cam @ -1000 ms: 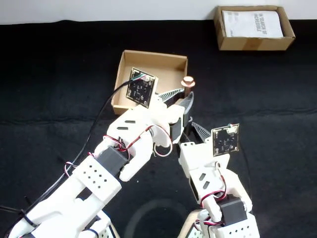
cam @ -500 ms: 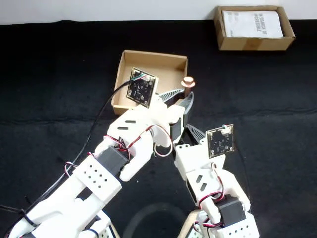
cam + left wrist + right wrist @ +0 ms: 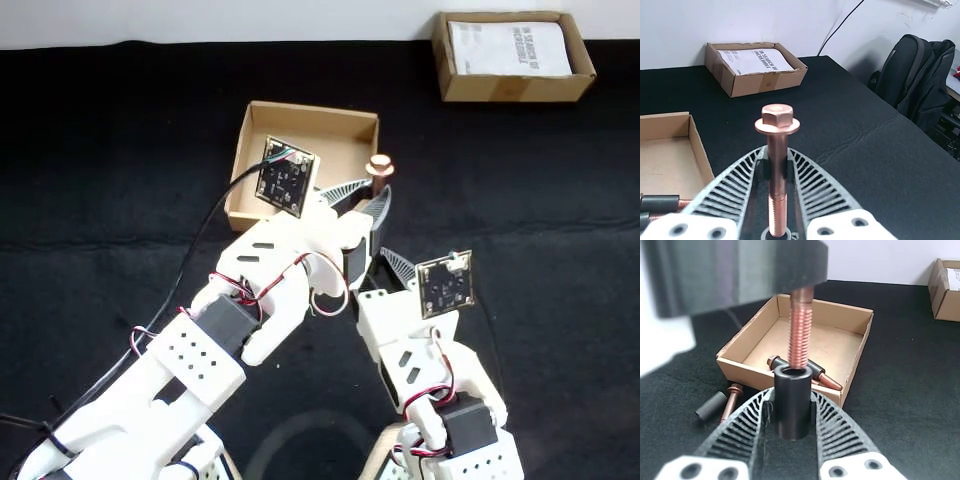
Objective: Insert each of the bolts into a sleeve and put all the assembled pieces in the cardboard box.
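High view: a black counter (image 3: 120,150) with two white arms reaching in from the near edge. The left arm stretches toward the middle, and its left tool (image 3: 365,192) pinches a copper bolt (image 3: 378,166), head up, just right of an open cardboard box (image 3: 310,110). The right tool (image 3: 385,268) sits nearer, directly below the left one; from here I cannot tell what it grips. A second cardboard box (image 3: 510,88) holding a printed sheet stands at the far right, well apart.

Left wrist view: the left tool (image 3: 776,150) has its ribbed fingers (image 3: 810,185) pressed against the shank of the bolt (image 3: 776,120), which stands upright with the hexagonal head on top. The open box's wall (image 3: 695,145) is to the left, with dark sleeves on copper bolts (image 3: 660,202) at its near corner. The second box (image 3: 760,82) lies far back. A black backpack (image 3: 920,80) rests beyond the counter's right edge.

Right wrist view: the right tool (image 3: 792,395) clamps a black sleeve (image 3: 792,412) upright. The bolt's threaded end (image 3: 800,325) hangs down from the left arm (image 3: 730,270) and meets the sleeve's open mouth; how deep it sits cannot be told. Behind, the box (image 3: 827,307) holds assembled pieces (image 3: 815,372). A loose bolt (image 3: 730,400) and a loose sleeve (image 3: 710,406) lie side by side on the counter, left of the tool.
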`<state>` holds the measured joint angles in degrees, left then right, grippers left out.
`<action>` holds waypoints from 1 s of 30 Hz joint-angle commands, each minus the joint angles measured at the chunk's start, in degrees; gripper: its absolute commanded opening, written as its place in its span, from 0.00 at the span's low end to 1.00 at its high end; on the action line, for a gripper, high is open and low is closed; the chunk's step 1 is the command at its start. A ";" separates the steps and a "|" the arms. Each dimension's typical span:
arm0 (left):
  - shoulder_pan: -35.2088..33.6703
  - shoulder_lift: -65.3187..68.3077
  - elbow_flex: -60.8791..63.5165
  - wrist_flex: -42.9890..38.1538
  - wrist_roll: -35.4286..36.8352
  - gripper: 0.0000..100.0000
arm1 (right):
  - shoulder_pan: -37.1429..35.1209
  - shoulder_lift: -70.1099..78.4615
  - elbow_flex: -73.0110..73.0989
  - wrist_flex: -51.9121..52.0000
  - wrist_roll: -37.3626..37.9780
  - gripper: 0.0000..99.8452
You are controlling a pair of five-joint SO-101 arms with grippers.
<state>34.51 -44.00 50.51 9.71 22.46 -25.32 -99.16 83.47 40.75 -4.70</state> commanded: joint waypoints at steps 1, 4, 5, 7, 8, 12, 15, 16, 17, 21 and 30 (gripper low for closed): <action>0.22 -0.13 -2.86 0.00 0.18 0.01 | 0.40 -0.48 -0.48 -1.27 0.62 0.01; 0.22 -0.22 -2.15 0.00 0.26 0.01 | 0.40 -0.48 -0.48 -1.27 0.62 0.01; 0.31 -0.22 -1.63 0.00 0.26 0.01 | 0.40 -0.48 -0.48 -1.27 0.62 0.01; 0.31 -0.40 -0.31 0.00 0.26 0.01 | 0.48 -0.48 -0.48 -1.27 0.62 0.01; 0.31 -0.57 0.22 0.00 0.26 0.01 | 0.57 -0.48 -0.48 -1.27 0.62 0.01; 0.22 -0.57 1.80 0.00 0.26 0.01 | 0.66 -0.48 -0.66 -1.27 0.62 0.01; 0.48 -0.57 3.56 0.00 0.44 0.01 | 0.66 -0.48 -0.57 -1.27 0.62 0.01; 0.66 -0.57 4.09 0.00 1.05 0.01 | 0.66 -0.48 -0.57 -1.27 0.62 0.01; 0.66 -0.57 4.62 0.00 2.20 0.01 | 0.66 -0.48 -0.48 -1.27 0.62 0.01; 0.75 -0.66 5.85 0.26 4.13 0.01 | 0.66 -0.48 -0.40 -1.27 0.62 0.01; -0.13 -4.88 -3.21 25.58 4.13 0.25 | 0.75 -0.48 -0.40 -1.27 0.70 0.01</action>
<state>34.51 -46.37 51.91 28.09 26.07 -25.32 -99.08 83.65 40.75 -4.62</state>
